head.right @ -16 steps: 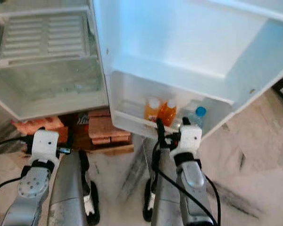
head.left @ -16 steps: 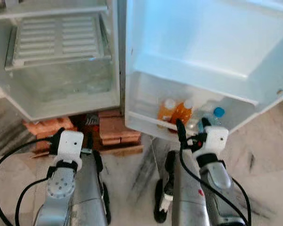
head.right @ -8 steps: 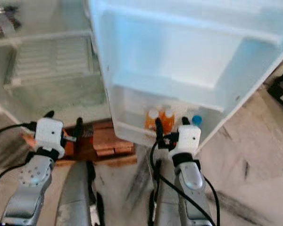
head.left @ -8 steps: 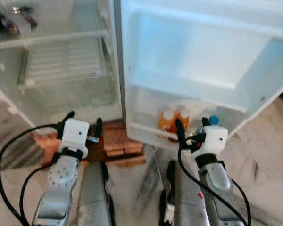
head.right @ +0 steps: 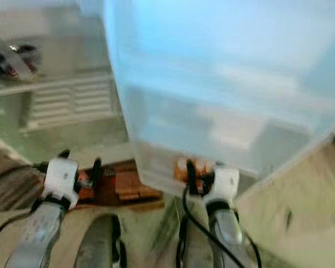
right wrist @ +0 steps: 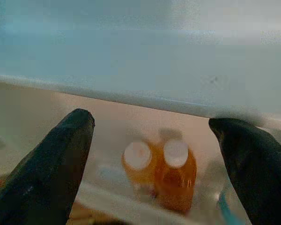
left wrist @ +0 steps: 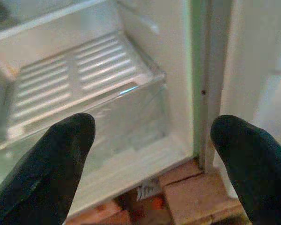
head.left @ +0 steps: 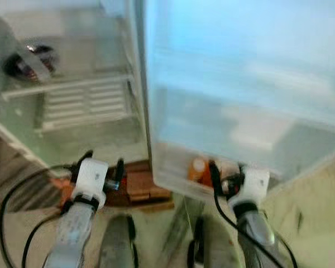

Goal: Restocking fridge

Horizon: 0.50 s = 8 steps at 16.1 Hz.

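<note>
I read both grippers as empty. Left gripper (left wrist: 152, 164) spread wide, facing the fridge (left wrist: 131, 154) shelf (left wrist: 79, 75). Right gripper (right wrist: 152, 164) equally wide before the door (head.left: 240, 84) bin, where two orange bottles (right wrist: 159, 173) stand (stocked upright, touching).

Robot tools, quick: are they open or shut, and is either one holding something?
Left tool: open, holding nothing, in front of the white fridge shelves.
Right tool: open, holding nothing, facing two orange bottles with white caps.
</note>
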Available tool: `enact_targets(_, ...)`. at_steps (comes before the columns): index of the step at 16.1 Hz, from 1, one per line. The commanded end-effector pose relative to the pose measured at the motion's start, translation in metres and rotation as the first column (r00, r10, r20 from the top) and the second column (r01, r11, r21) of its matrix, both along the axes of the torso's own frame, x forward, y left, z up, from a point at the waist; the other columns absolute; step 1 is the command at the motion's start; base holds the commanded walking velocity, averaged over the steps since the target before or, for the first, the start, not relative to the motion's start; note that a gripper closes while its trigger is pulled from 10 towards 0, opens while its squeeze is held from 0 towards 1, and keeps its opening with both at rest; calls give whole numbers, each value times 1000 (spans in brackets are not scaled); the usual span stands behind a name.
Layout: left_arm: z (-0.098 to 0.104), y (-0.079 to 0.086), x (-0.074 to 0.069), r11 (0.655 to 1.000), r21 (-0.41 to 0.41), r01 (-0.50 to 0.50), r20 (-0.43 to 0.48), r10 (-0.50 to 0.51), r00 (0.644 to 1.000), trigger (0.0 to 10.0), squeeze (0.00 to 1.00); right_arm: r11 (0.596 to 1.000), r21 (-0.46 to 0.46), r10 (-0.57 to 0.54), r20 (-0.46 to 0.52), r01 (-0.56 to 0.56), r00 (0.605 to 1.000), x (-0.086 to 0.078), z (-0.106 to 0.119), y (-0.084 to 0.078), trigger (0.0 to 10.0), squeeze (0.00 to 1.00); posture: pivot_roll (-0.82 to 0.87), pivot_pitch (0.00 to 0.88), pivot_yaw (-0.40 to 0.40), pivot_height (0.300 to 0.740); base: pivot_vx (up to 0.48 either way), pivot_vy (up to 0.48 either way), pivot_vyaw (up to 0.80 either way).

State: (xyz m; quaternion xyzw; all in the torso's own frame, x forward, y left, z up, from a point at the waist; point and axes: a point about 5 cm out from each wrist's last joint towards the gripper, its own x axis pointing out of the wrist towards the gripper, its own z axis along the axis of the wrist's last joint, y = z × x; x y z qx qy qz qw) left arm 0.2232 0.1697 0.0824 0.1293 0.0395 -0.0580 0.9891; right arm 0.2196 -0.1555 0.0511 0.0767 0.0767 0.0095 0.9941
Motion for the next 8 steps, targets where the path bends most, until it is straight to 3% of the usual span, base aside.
enact_targets(1, 6, -2, -4, 1000, 1, 13, 32, -13, 999, 10000, 0, 998, -38, -34, 140, 40, 990, 5, 28, -13, 10000, 0, 119, 70, -47, 727, 0, 0, 0)
enact_targets(4, 7, -12, -7, 998, 21, 51, 56, -52, 997, 10000, 0, 998, -57, -13, 118, 20, 993, 0, 27, -16, 10000, 0, 120, 63, -56, 740, 0, 0, 0)
enact_targets(8, 9, -14, -1, 998, 23, 53, 62, -54, 997, 10000, 0, 998, -54, -2, 113, 9, 994, 2, 28, -15, 10000, 0, 123, 66, -52, 740, 0, 0, 0)
